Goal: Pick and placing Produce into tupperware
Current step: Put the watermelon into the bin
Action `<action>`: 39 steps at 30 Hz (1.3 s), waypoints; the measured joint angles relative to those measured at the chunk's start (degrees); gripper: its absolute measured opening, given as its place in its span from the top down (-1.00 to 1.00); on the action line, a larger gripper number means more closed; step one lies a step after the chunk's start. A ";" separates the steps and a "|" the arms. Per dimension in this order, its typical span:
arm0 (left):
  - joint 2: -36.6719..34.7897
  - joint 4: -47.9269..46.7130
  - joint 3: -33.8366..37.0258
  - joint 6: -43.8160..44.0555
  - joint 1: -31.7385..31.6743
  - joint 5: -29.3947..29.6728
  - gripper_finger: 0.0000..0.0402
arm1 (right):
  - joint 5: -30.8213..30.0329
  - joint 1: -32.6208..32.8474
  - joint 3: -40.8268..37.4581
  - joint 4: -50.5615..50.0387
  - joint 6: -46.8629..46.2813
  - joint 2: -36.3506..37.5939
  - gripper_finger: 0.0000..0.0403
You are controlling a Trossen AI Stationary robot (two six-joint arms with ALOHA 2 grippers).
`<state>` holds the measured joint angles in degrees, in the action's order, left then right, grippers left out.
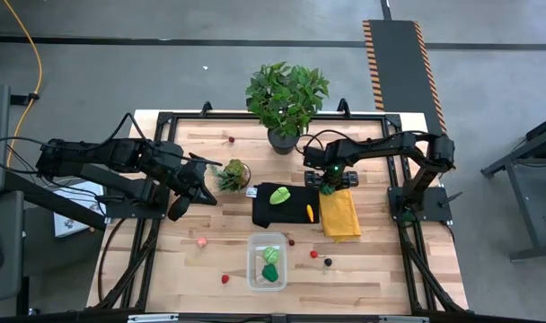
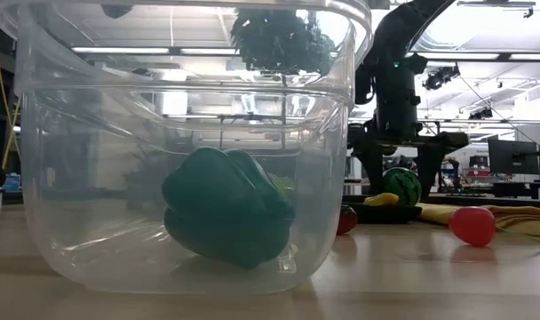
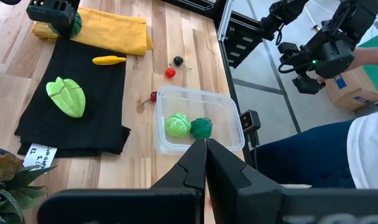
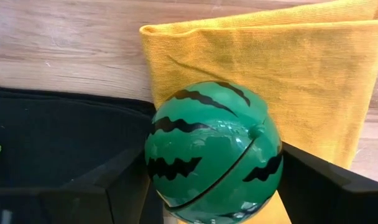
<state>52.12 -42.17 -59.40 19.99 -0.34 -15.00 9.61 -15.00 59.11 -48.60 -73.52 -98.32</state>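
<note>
The clear tupperware (image 1: 267, 261) stands near the table's near edge and holds a dark green pepper (image 2: 226, 218) and a lime-green piece (image 3: 178, 125). A lime-green leafy toy (image 1: 279, 194) and a yellow toy (image 1: 310, 212) lie on a black cloth (image 1: 286, 208). Small red and dark toys (image 1: 314, 254) are scattered on the wood. My right gripper (image 4: 214, 186) is at the far edge of the cloths, shut on a green striped watermelon toy (image 4: 212, 149). My left gripper (image 3: 206, 158) hovers shut at the table's left, beside a small succulent (image 1: 232, 174). My right gripper pinches the watermelon toy between its two fingers (image 4: 117, 180), one on each side of the ball's lower half (image 4: 170, 168). It comes from above, pointing down. The ball sits where the black cloth meets the yellow cloth (image 4: 288, 68); whether it is lifted clear, I cannot tell.
A large leafy potted plant (image 1: 286, 97) stands at the far edge, close behind my right arm. A folded yellow cloth (image 1: 340, 213) lies right of the black cloth. A person's sleeve (image 3: 369, 149) shows beyond the table's near edge. Bare wood lies left of the tupperware.
</note>
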 joint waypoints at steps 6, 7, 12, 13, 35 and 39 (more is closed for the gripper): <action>0.00 0.02 0.00 0.00 0.00 0.00 1.00 | 0.49 0.04 0.00 -0.21 0.04 0.55 -0.40; 0.00 0.02 0.00 0.00 0.00 0.00 1.00 | 0.55 0.04 0.00 -0.25 0.04 0.83 -0.40; 0.00 0.05 0.00 0.00 0.00 0.00 1.00 | 0.70 0.04 0.04 -0.93 0.04 2.91 -0.40; 0.00 0.07 0.00 0.00 -0.02 0.00 1.00 | 0.91 0.04 0.04 -1.27 0.04 3.44 -0.40; -0.02 1.47 0.00 2.38 -0.02 2.70 1.00 | 2.88 8.70 0.07 1.93 1.74 16.57 -0.40; -0.01 3.11 0.00 4.94 -0.02 4.72 1.00 | 3.06 11.33 0.07 5.53 3.24 18.60 -0.40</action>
<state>52.10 -39.06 -59.40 24.92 -0.36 -10.29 12.66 -3.68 59.18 -43.07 -70.28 -79.73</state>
